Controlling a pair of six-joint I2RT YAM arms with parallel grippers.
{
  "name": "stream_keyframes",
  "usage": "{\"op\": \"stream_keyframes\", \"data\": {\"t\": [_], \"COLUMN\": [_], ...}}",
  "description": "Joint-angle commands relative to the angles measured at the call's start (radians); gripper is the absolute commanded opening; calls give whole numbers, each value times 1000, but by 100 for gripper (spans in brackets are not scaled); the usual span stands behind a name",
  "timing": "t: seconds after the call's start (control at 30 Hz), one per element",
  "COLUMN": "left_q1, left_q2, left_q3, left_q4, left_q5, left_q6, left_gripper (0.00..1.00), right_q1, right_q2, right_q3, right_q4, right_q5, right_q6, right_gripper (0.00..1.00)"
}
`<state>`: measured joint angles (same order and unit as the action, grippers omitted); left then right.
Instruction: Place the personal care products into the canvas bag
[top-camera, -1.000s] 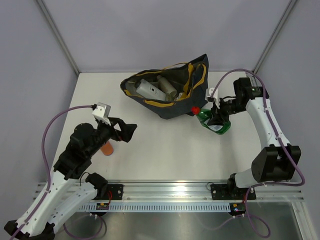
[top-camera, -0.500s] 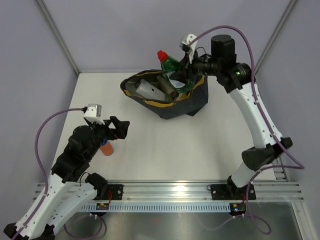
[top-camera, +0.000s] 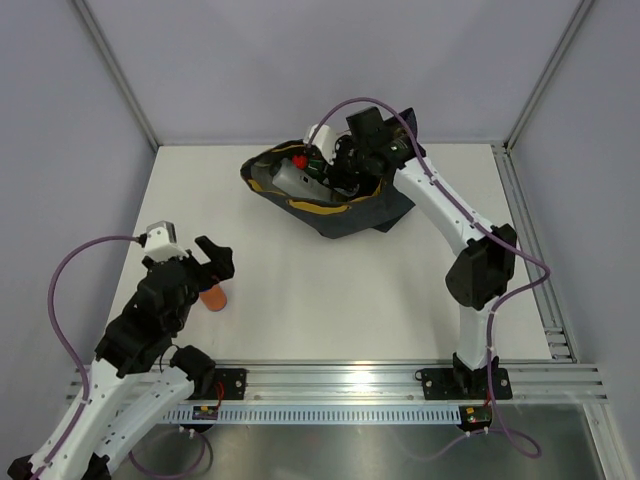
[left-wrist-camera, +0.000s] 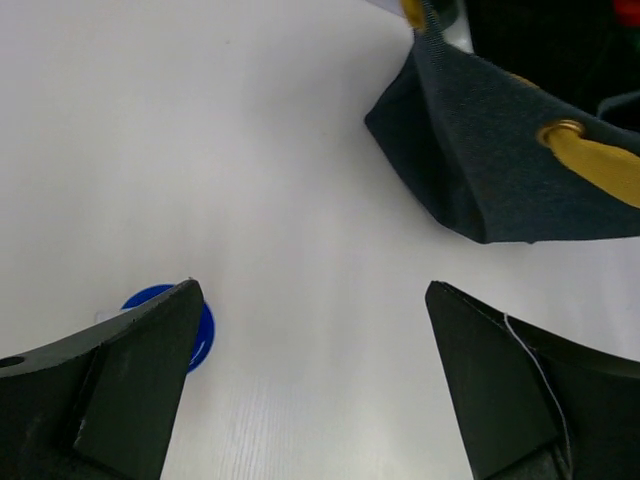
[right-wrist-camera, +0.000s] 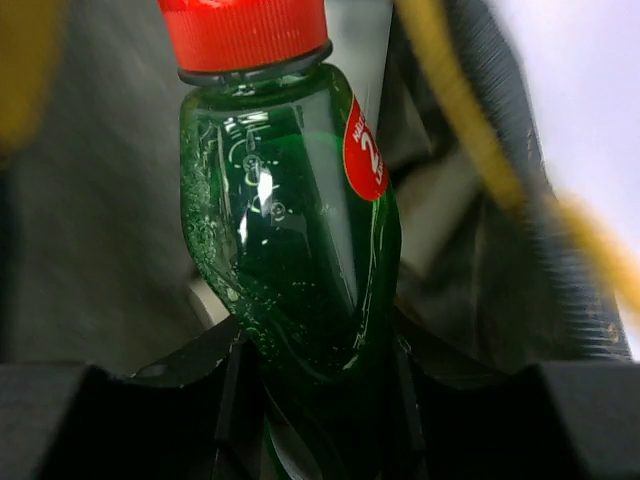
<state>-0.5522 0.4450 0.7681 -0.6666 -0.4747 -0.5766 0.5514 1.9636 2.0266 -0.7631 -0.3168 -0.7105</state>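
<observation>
Green bottle with a red cap sits clenched between the jaws of the right end effector. The grip is low on the body, so the cap end points away from the wrist and can enter an opening first. In the top view this end effector is over the open mouth of the canvas bag, which lies at about 12 o'clock on the worktop. The red cap shows just inside the yellow rim, beside a pale bottle that already lies in the bag. I judge the step in hand to be lowering this green bottle and letting it go, since it is over the opening but not yet free. The left end effector is released, with its jaws wide apart and nothing between them. It hovers at about 8 o'clock on the worktop, just beside the orange bottle that stands upright there. In the left wrist view the blue cap shows at 8 o'clock, partly behind one finger, so the jaws are beside the bottle and not around it. The wide stance looks to me like preparation to take this bottle, the only product I see outside the bag. How many products are inside I cannot tell, because the arm and the folds hide much.
</observation>
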Motion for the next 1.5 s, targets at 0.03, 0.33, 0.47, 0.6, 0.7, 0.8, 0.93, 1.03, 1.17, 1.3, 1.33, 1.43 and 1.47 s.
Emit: {"op": "stream_keyframes", "data": {"t": [0.03, 0.33, 0.47, 0.6, 0.7, 0.8, 0.93, 1.03, 1.17, 1.3, 1.33, 1.43, 1.47], "left_q1": [3, 3, 2, 3, 3, 3, 3, 3, 12, 49, 58, 100, 124], "left_q2": [8, 12, 20, 75, 107, 123, 149, 195, 308, 409, 425, 494, 517], "left_q3": [54, 112, 125, 140, 128, 85, 17, -42, -90, -116, -122, -130, -127], "left_q4": [-99, -252, -318, -410, -432, -424, -349, -248, -136, -47, -27, 45, 54], "left_q5": [-166, -265, -268, -236, -196, -165, -165, -169, -182, -179, -174, -170, -176], "left_q6": [-118, -230, -285, -365, -396, -408, -393, -358, -309, -282, -275, -263, -262], "left_gripper": [99, 99, 99, 99, 99, 99, 99, 99, 99, 99, 99, 99, 99], "right_q1": [12, -39, -68, -71, -71, -76, -97, -117, -146, -166, -171, -180, -185], "right_q2": [-34, 133, 181, 166, 95, 55, 18, -67, -254, -400, -429, -521, -557], "right_q3": [-8, 79, 100, 126, 147, 263, 452, 419, 250, 39, -48, -205, -236], "right_q4": [97, 139, 87, -24, -67, -149, -251, -269, -214, -138, -124, -56, -48], "right_q5": [273, 550, 558, 457, 333, 227, 73, -60, -238, -372, -395, -438, -445], "right_q6": [-236, -244, -260, -245, -164, -106, -8, 26, 68, 95, 104, 114, 111], "right_gripper": [0, 0, 19, 80, 100, 100, 99, 100, 99, 100, 100, 99, 100]}}
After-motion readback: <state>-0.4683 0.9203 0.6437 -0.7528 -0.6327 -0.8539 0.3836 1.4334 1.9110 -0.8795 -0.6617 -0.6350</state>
